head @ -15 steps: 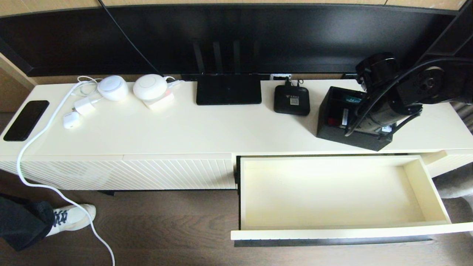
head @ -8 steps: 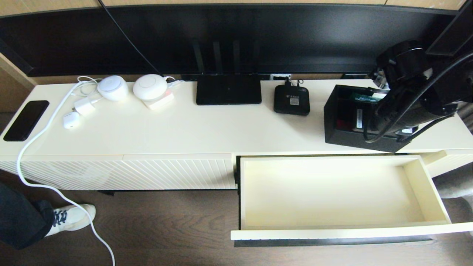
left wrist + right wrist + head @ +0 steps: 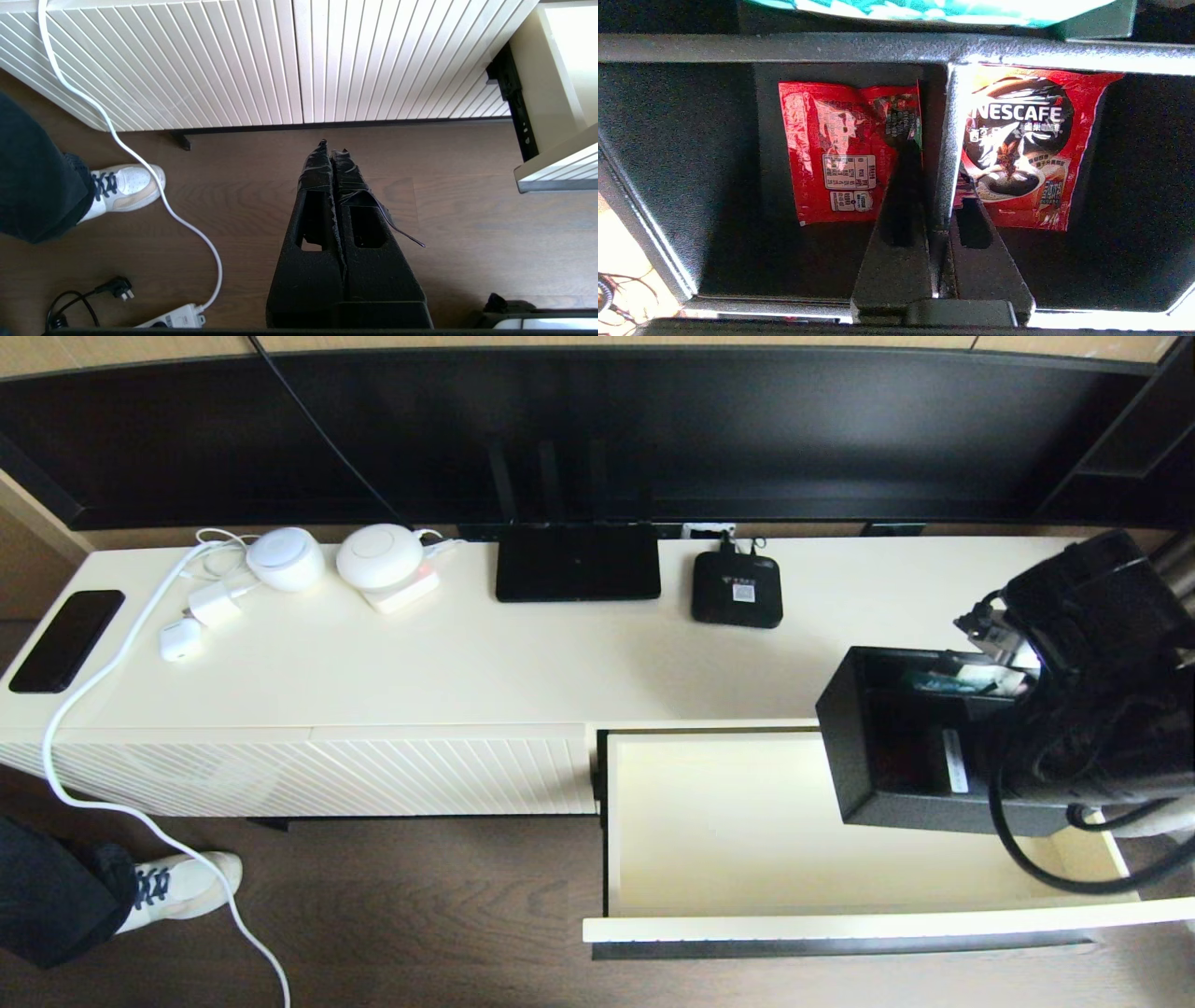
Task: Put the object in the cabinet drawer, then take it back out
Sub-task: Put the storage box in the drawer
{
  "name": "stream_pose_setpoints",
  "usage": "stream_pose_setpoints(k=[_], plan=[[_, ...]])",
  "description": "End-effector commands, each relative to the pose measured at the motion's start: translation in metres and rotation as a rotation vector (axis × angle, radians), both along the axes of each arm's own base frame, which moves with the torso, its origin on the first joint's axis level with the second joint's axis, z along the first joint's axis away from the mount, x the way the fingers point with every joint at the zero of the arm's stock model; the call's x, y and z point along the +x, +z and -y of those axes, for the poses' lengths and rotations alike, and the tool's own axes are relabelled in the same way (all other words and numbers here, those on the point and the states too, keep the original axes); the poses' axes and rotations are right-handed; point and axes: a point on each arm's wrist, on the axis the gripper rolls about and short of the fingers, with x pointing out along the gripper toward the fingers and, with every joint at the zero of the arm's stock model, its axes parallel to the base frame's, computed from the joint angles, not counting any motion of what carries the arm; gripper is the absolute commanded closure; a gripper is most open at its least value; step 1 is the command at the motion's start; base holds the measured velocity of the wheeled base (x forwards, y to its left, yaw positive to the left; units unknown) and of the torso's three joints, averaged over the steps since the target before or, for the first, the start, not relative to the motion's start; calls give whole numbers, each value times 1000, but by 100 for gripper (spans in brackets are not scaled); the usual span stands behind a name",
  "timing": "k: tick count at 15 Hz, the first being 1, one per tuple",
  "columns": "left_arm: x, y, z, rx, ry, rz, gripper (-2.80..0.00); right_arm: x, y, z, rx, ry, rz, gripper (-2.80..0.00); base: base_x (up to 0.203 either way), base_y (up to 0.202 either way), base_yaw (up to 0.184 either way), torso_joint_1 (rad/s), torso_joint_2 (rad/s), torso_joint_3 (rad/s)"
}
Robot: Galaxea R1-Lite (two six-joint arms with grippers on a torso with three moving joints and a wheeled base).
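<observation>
The right gripper [image 3: 941, 224] is clamping the divider of the matte black rectangular organizer box [image 3: 920, 733], hanging over the open cream drawer's [image 3: 840, 926] right end. Only the right wrist view is showing glossy red sachets [image 3: 840, 154] inside. The left gripper [image 3: 332, 151] is hanging closed above the wood floor [image 3: 467, 224].

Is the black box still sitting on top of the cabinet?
No, the right hand holds the black box up over the open drawer.

The right arm [image 3: 1102, 709] covered the organizer box's [image 3: 887, 737] far end, and we couldn't see the drawer's [image 3: 747, 821] right corner beneath it.
</observation>
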Motion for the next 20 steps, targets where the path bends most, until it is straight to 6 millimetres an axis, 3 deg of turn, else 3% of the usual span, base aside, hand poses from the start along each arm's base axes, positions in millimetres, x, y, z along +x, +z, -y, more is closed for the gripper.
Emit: stream_pose_setpoints(k=[1,4,7,20], plan=[[0,0,0,1,0,-1,0,-16,-19,2,-15,6,-17,0,0,0,0,0,0,0],[0,0,0,1,0,-2,0,-13,-57,-2,-31,5,-35,0,0,0,0,0,0,0],[0,0,0,1,0,-1,0,-5,-80,-6,-53,35,-18,0,0,0,0,0,0,0],[0,0,0,1,0,-3,0,33,-118,-12,-112,63,-24,0,0,0,0,0,0,0]])
